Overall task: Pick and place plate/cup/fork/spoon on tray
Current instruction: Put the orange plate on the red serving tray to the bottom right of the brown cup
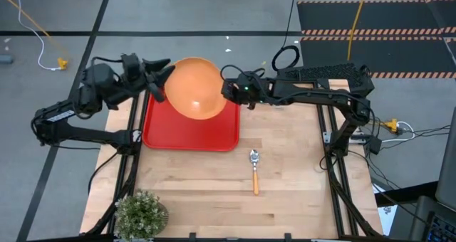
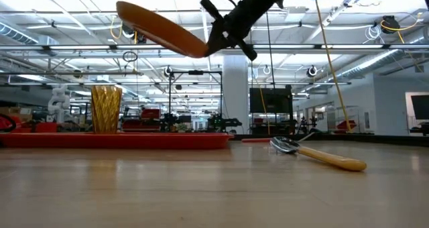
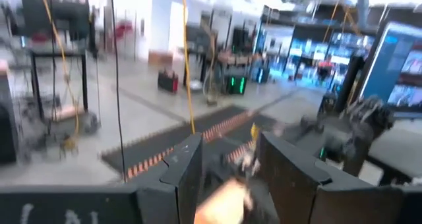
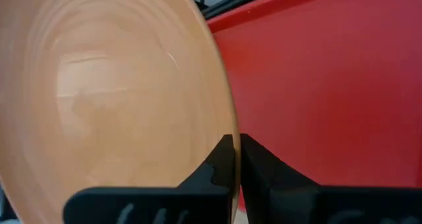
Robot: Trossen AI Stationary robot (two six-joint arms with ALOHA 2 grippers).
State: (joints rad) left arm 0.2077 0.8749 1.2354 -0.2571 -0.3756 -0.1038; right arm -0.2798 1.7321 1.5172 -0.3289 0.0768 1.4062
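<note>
1. Above the red tray (image 1: 191,132), the orange plate (image 1: 196,87) hangs tilted in the air, clear of the tray floor, its raised edge toward the left.
2. Its right rim is pinched in the right gripper (image 1: 229,90), whose jaws are fully closed on the thin edge; the plate stretches leftward from them, so I judge that setting it down means lowering and levelling it onto the tray right below.
3. At the plate's opposite side sits the left gripper (image 1: 161,75), jaws partly open; whether they touch the plate I cannot tell.
4. On the tray the amber cup (image 2: 106,108) stands upright, seen only in the low view.
5. Off the tray, the spoon (image 1: 254,169) lies on the bare wood, bowl toward the tray and orange handle pointing away, nearer the right arm.
6. Nearby, a small potted plant (image 1: 141,212) occupies the worktop's near left corner.
7. Beyond lies a grey floor with cables and striped matting.
</note>
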